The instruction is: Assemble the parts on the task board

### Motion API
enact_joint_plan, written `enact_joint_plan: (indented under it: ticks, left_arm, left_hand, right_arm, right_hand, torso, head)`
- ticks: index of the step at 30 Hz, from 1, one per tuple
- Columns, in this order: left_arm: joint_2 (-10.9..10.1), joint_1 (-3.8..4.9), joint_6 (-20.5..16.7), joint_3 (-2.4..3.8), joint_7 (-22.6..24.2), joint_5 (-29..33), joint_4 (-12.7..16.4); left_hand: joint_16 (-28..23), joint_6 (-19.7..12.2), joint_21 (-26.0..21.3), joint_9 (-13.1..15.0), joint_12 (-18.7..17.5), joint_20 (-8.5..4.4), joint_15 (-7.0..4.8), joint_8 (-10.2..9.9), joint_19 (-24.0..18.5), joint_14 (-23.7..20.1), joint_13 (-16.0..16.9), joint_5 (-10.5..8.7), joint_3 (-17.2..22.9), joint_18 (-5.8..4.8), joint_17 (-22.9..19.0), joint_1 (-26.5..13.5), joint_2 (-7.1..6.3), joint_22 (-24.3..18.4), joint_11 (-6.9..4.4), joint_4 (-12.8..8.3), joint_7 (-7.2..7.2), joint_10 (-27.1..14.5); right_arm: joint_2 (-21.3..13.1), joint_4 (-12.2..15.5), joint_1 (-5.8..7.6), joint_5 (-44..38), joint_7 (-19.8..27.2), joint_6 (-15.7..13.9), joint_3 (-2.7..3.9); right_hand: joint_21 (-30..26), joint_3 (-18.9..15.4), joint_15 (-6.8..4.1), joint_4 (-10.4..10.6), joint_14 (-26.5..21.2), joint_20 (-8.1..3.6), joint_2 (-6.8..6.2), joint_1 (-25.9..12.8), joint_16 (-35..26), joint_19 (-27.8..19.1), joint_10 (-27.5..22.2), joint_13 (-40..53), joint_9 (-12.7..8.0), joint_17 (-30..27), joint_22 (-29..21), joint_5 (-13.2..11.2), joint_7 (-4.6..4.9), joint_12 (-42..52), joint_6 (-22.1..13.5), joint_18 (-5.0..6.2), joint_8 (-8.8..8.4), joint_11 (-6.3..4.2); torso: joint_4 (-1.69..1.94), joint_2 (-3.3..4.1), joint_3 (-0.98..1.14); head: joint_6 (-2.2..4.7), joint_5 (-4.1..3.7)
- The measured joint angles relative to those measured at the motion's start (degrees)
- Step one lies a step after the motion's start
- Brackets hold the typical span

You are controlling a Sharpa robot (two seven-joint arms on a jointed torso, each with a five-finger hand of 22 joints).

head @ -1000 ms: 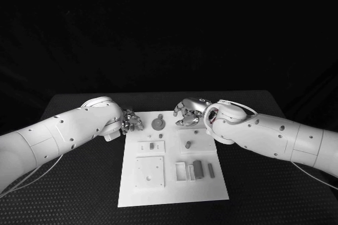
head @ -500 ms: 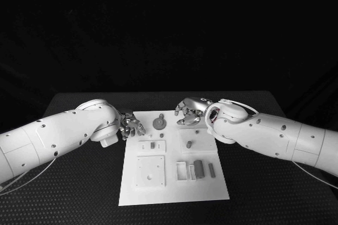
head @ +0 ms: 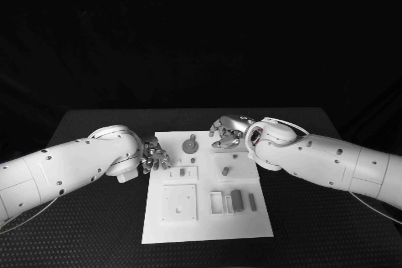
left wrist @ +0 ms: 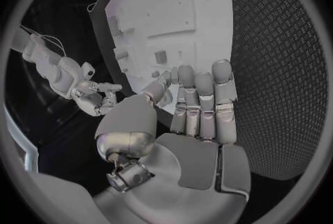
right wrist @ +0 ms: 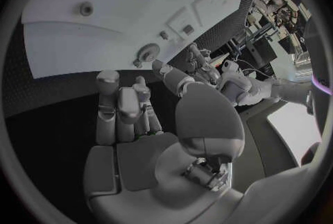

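Your task board (head: 206,221) is the biggest thing here, a white plate lying flat in the middle of the black table (head: 83,221), with its far end between the two hands; it looks rigid, and you should treat it as the fixed base, not something to lift. The left hand (head: 154,154) sits at the board's far left edge with its fingers straight and side by side and a small piece pinched between thumb and index finger, while the right hand (head: 225,133) hovers over the far right corner, fingers loosely curled with gaps between them, holding nothing. On the board's near half a square plate (head: 178,203) lies flat; judge it stiff and thin, so you would have to catch it by its edges. Beside it a small block (head: 236,200) and a rod (head: 251,202) look like hard, light pieces with smooth faces that could slip from metal fingertips, so pinch them across the short side. Nearest both hands is the gear (head: 189,146), a small toothed disc at the far end; take it by the rim, where the teeth should give some bite. The short peg (head: 225,171) stands mid-board, best pinched round its sides from above.
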Motion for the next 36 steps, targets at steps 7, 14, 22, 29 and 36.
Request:
enact_joint_plan:
  ticks: [7, 14, 22, 29, 36]
  left_arm:
    - [-0.1, -0.22, 0.1, -0.59, -0.3, -1.2, 0.7]
    - [0.0, -0.38, 0.1, -1.04, -0.5, -2.3, 0.9]
    - [0.5, -0.61, 0.2, -1.58, -0.6, -3.7, 0.8]
    - [0.9, -0.78, 0.2, -1.59, -0.6, -4.8, 0.7]
    - [1.3, -0.95, 0.2, -1.61, -0.5, -5.7, 0.6]
  left_hand:
    - [0.5, 0.4, 0.4, -0.1, 0.0, -0.20, -0.12, 1.0, 0.4, 0.5, 0.2, 0.08, 0.6, -0.01, 0.2, -0.5, -0.23, 0.0, -0.03, 0.0, -0.17, 0.4]
    - [0.8, 1.0, 0.8, 0.1, 0.2, -0.31, -0.33, 1.2, 0.9, 0.9, 0.5, 0.15, 1.1, -0.02, 0.4, -1.3, -0.39, 0.0, -0.44, -0.1, -0.42, 0.8]
    - [0.9, 1.2, 1.3, 0.1, 0.3, -0.30, -0.47, 1.2, 0.9, 1.2, 0.7, 0.15, 1.3, -0.02, 0.5, -1.5, -0.60, 0.0, -0.70, -0.3, -0.37, 1.1]
    - [1.1, 1.2, 1.3, 0.1, 0.3, -0.20, -0.45, 1.2, 1.0, 1.4, 0.7, 0.13, 1.4, -0.02, 0.5, -1.5, -0.59, 0.0, -0.72, -0.5, -0.36, 1.1]
    - [1.1, 1.2, 1.3, 0.1, 0.3, -0.37, -0.44, 1.2, 1.2, 1.4, 0.7, 0.11, 1.6, -0.02, 0.5, -1.5, -0.59, 0.0, -0.73, -0.6, -0.37, 1.1]
  right_arm:
    - [-0.1, 0.0, 0.00, 0.0, 0.0, 0.0, 0.00]
    - [0.0, 0.0, 0.00, 0.0, 0.0, 0.0, 0.00]
    - [-0.1, 0.0, 0.00, 0.0, 0.0, 0.0, 0.00]
    - [-0.1, 0.0, -0.01, 0.0, 0.0, 0.0, 0.00]
    - [0.0, 0.0, -0.01, 0.0, 0.0, 0.0, 0.00]
  right_hand:
    - [0.0, 0.0, 0.00, 0.0, 0.0, 0.01, 0.00, 0.0, 0.0, 0.0, 0.0, 0.0, 0.0, 0.0, 0.0, 0.0, -0.01, 0.0, 0.1, -0.01, 0.00, 0.00]
    - [0.0, 0.0, 0.00, 0.0, 0.0, -0.04, 0.00, 0.0, 0.0, 0.2, 0.0, 0.0, 0.0, 0.0, 0.0, 0.0, 0.03, 0.0, 0.1, 0.00, 0.00, 0.00]
    - [0.0, 0.0, 0.00, 0.0, 0.0, -0.03, 0.00, 0.0, 0.0, 0.2, 0.0, 0.0, 0.0, 0.0, 0.0, 0.0, 0.07, 0.0, 0.0, 0.00, 0.00, 0.00]
    - [0.0, 0.0, 0.00, 0.0, 0.0, -0.02, 0.00, 0.0, 0.0, 0.2, 0.0, 0.0, 0.0, 0.0, 0.0, 0.0, 0.07, 0.0, 0.0, 0.00, 0.00, 0.00]
    - [0.0, 0.0, 0.00, 0.0, 0.0, -0.01, 0.00, 0.0, 0.0, 0.2, 0.0, 0.0, 0.0, 0.0, 0.0, 0.0, 0.06, 0.0, 0.0, 0.00, 0.00, 0.00]
  torso:
    - [-0.04, 0.03, 0.03]
    - [-0.07, 0.04, 0.03]
    - [-0.11, 0.08, 0.05]
    - [-0.11, 0.09, 0.05]
    - [-0.11, 0.08, 0.05]
  head:
    - [-0.07, 0.09]
    - [-0.16, 0.10]
    - [-0.19, 0.07]
    - [-0.27, -0.05]
    - [-0.31, -0.11]
